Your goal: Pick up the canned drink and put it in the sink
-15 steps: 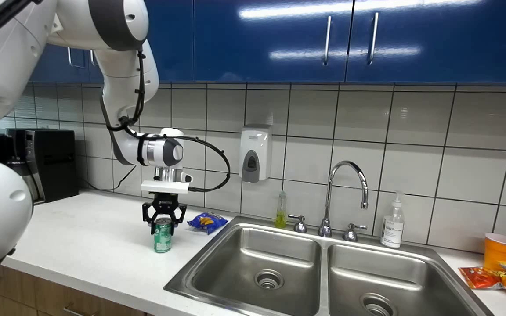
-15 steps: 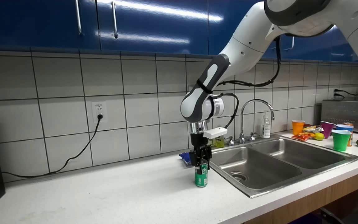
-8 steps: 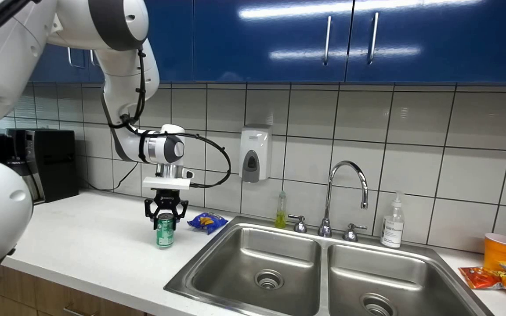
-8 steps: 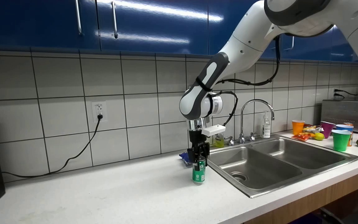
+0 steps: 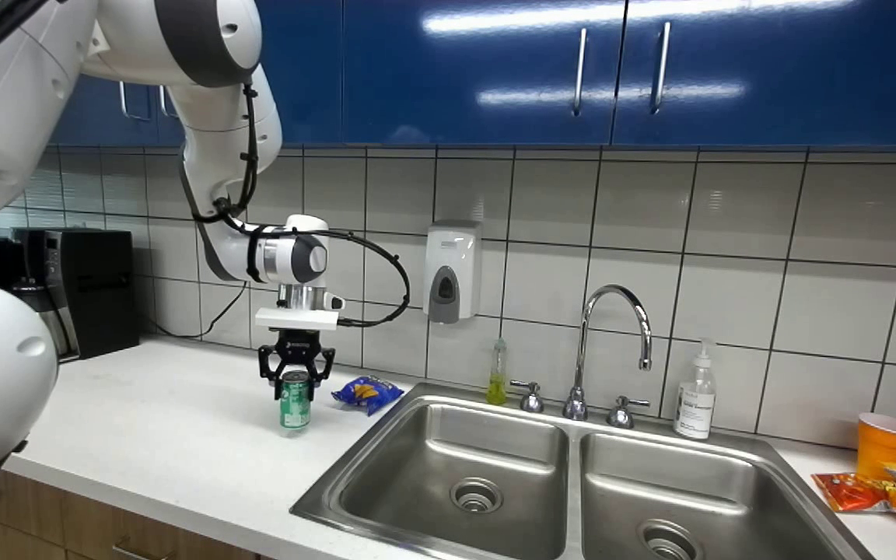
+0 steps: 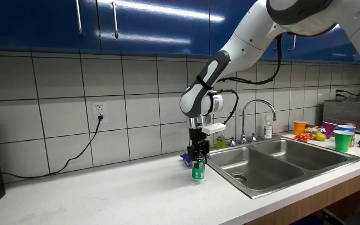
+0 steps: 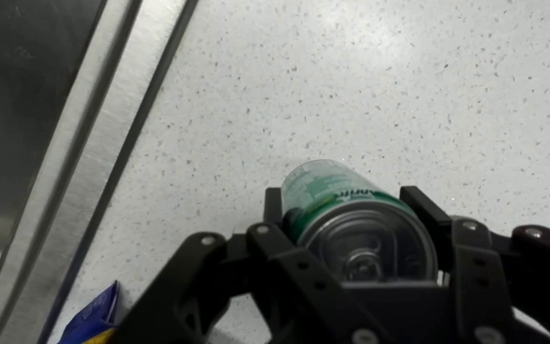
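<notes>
drink can (image 5: 295,408) is being held over the counter (image 5: 168,435) just beside the sink (image 5: 574,498). it's upright, green sides, silvery top. gripper (image 5: 295,393) points straight down with its fingers (image 7: 273,205) pressed against both sides of the can up near the top, so yeah, it's gripped. in the wrist view you look down onto the top of it, with the sink's metal edge running along one side. base looks to be just off the counter, there's a faint reflection under it in both exterior views, but honestly can't tell how much air is below.

blue snack bag (image 5: 369,393) is lying on the counter behind the can, near the sink's back corner, and a bit of it pokes into the wrist view too. back of the sink has the tall curved faucet (image 5: 581,346) in the middle, with a bottle of yellow-green liquid (image 5: 497,383) on one side and a pump bottle (image 5: 694,408) on the other. past the sink, in an exterior view, there's an orange cup (image 6: 299,127), a purple cup (image 6: 328,129), a green cup (image 6: 343,141) and a lemon (image 6: 320,137).
</notes>
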Action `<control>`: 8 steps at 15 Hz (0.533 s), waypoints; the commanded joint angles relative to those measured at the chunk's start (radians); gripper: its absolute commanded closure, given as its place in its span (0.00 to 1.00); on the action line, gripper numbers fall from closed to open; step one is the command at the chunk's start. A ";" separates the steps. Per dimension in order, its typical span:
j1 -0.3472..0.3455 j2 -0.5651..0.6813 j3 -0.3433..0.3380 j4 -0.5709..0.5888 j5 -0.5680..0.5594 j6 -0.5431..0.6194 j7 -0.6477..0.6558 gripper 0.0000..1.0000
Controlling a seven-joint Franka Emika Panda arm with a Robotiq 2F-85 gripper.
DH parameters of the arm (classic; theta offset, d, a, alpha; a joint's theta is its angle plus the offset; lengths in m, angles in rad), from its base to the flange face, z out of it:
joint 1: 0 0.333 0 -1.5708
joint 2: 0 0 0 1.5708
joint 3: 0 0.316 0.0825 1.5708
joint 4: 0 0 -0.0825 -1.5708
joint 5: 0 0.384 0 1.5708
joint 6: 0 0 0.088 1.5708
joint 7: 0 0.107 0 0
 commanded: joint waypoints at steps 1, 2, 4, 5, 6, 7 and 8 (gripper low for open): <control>-0.007 -0.044 0.012 -0.015 -0.013 -0.016 0.006 0.62; -0.008 -0.050 0.012 -0.019 -0.012 -0.016 0.006 0.62; -0.008 -0.062 0.012 -0.027 -0.011 -0.017 0.007 0.62; -0.009 -0.068 0.013 -0.032 -0.009 -0.016 0.006 0.62; -0.009 -0.075 0.013 -0.037 -0.009 -0.016 0.006 0.62; -0.009 -0.080 0.013 -0.040 -0.008 -0.016 0.007 0.62; -0.011 -0.087 0.016 -0.047 -0.002 -0.016 0.005 0.62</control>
